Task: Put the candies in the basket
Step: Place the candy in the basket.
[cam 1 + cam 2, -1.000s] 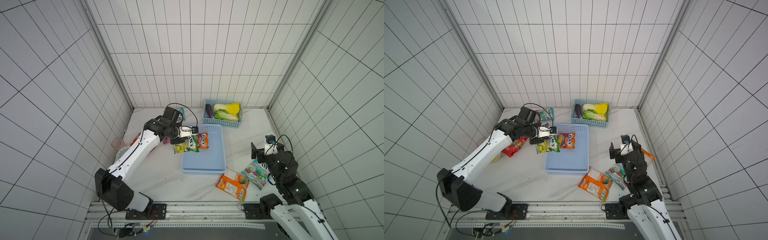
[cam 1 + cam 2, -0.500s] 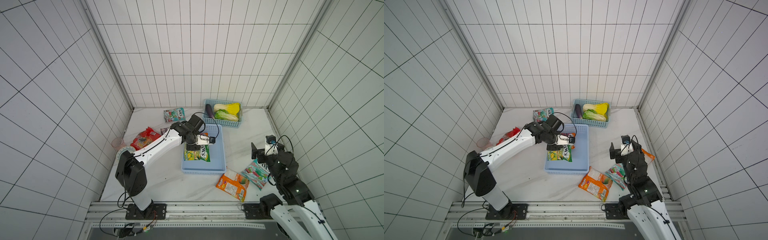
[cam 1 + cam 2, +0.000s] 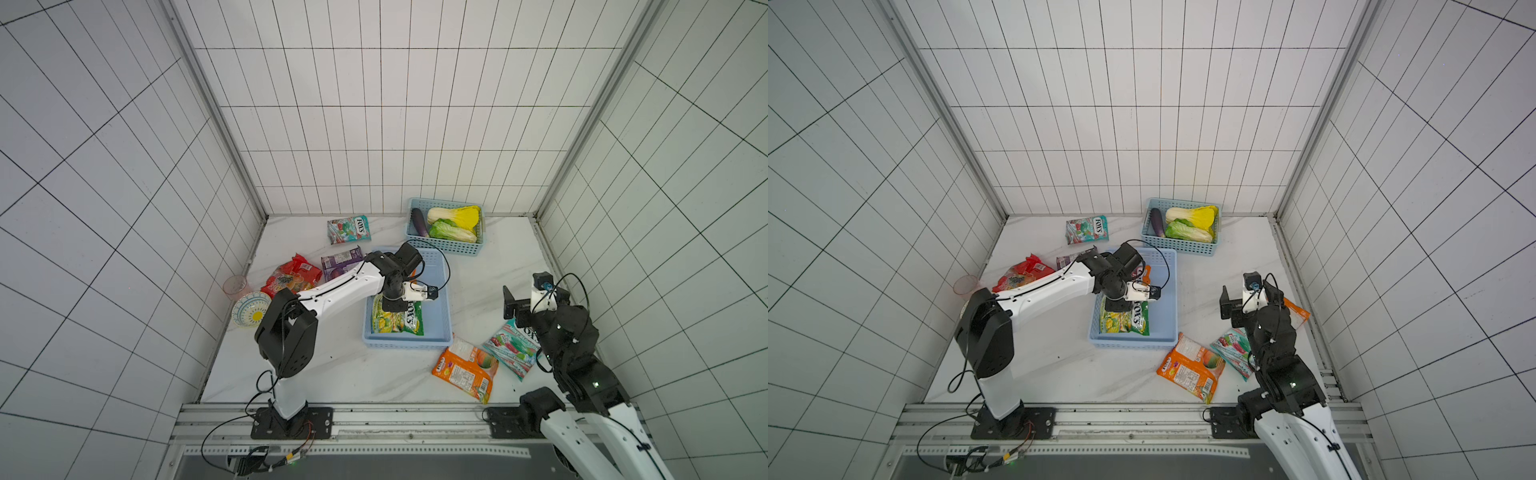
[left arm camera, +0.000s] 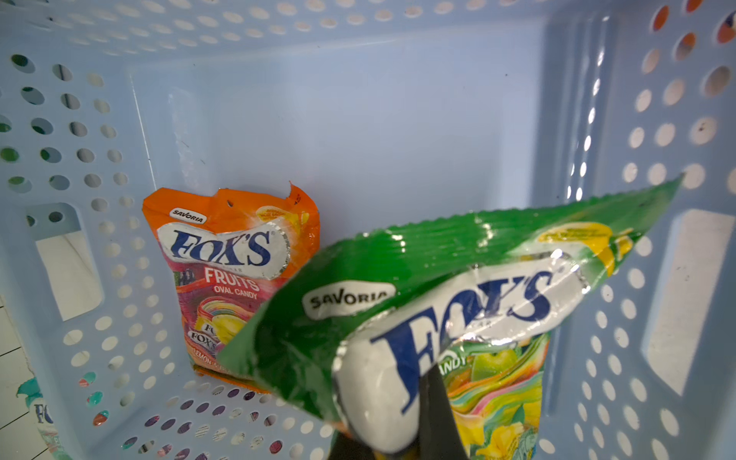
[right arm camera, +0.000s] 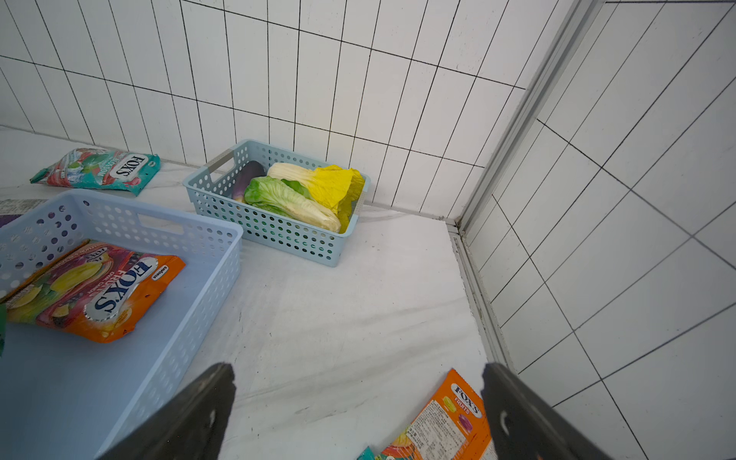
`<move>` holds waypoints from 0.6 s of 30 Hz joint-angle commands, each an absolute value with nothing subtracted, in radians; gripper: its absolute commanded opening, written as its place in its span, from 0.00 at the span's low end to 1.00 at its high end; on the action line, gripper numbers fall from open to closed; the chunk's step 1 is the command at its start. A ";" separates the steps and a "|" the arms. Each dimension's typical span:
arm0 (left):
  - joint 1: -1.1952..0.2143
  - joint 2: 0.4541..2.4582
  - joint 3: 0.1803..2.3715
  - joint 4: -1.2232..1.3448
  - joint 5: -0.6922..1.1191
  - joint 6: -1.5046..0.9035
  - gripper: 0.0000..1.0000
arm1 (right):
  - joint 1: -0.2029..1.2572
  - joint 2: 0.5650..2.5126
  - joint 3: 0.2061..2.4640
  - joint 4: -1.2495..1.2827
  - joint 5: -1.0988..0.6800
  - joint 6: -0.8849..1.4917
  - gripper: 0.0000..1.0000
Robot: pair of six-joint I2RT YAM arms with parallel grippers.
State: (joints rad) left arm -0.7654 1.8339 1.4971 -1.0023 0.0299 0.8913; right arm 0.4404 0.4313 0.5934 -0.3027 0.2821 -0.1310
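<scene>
The desk (image 3: pixel 374 374) and the periwinkle basket (image 3: pixel 436 316) show in both top views, with the left pincer (image 3: pixel 392 306) reaching down into the basket. Its arm hides nearly all of the orange bag (image 4: pixel 235 271), which the left wrist view shows on the basket floor just beyond that pincer. The same wrist view shows the jaws clamped on the green-yellow bag (image 4: pixel 458 298) (top edge crumpled and lifted) inside the basket. The right pincer (image 5: pixel 358 370) hangs wide open, holding nothing, well apart from the basket, and its own wrist view shows a second orange bag (image 5: pixel 450 422) on the desk just beside one finger.
</scene>
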 commanded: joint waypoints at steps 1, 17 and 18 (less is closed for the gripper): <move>-0.774 1.860 1.477 -0.996 0.042 0.865 0.00 | 0.452 0.425 0.574 -0.282 0.307 -0.123 0.99; -0.811 1.832 1.384 -0.926 0.045 0.834 0.34 | 0.453 0.431 0.573 -0.281 0.316 -0.126 0.99; -0.811 1.819 1.377 -0.920 0.054 0.831 0.37 | 0.454 0.427 0.573 -0.283 0.313 -0.126 0.99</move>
